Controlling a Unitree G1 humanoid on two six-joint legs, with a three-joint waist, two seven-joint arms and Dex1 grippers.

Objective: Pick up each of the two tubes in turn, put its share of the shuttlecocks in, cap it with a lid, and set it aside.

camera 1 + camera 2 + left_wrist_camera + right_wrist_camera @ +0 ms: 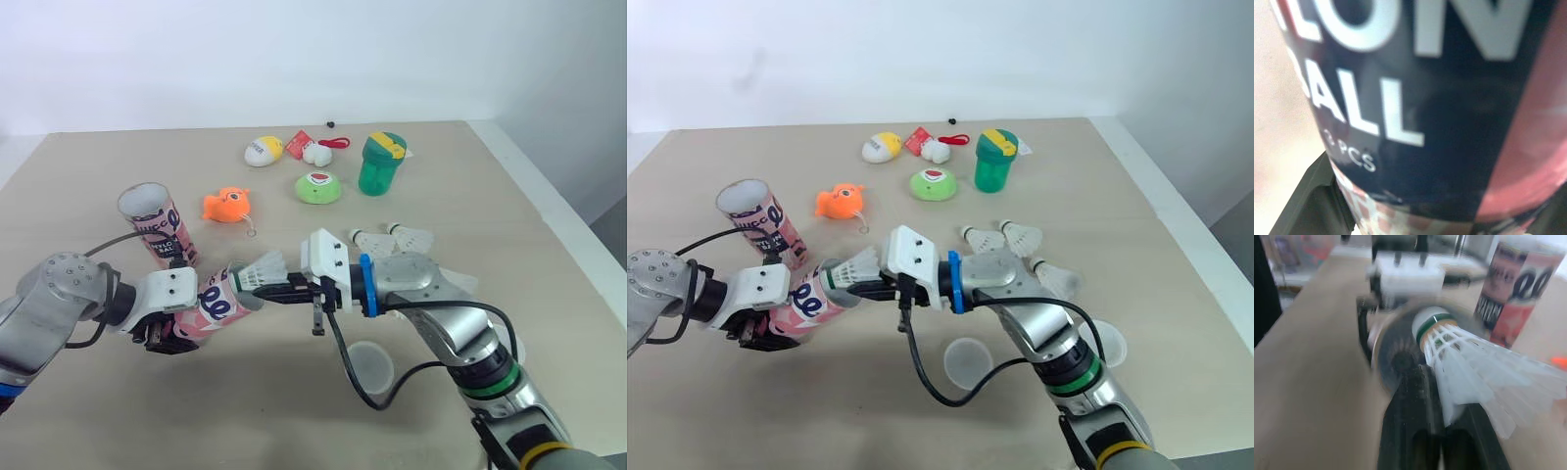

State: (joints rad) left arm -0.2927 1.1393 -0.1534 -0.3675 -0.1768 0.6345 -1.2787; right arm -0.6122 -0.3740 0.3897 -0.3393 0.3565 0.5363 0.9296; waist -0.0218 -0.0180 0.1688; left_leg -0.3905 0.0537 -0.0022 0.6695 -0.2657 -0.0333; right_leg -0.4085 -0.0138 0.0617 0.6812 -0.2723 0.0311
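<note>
— Pale surface [245, 421], white wall [294, 59] behind. Why is the tube [223, 302] lying over instead of standing?
— The left fingers [168, 331] are closed round its lower half. They tip its open mouth toward the right arm, so a load can go in sideways.
— And the shuttlecock [263, 266]?
— It's pinched by its feather skirt in the right fingers [272, 291], cork leading, right at the mouth. From the right wrist the cork looks level with the rim, so I'd say it's not yet inside. A hold on the skirt leaves the cork end free to enter first.
— What's laid out for after?
— Spare shuttlecocks [394, 238] lie just beyond the right arm, near enough for the next picks. Two clear lids [369, 364] rest flat by that arm too, one partly hidden behind it. The second tube [157, 223] stands upright behind the left arm, mouth open; I judge its turn comes later.
— And farther back?
— A fish [227, 206] and a cup [380, 164], well apart from the work
</note>
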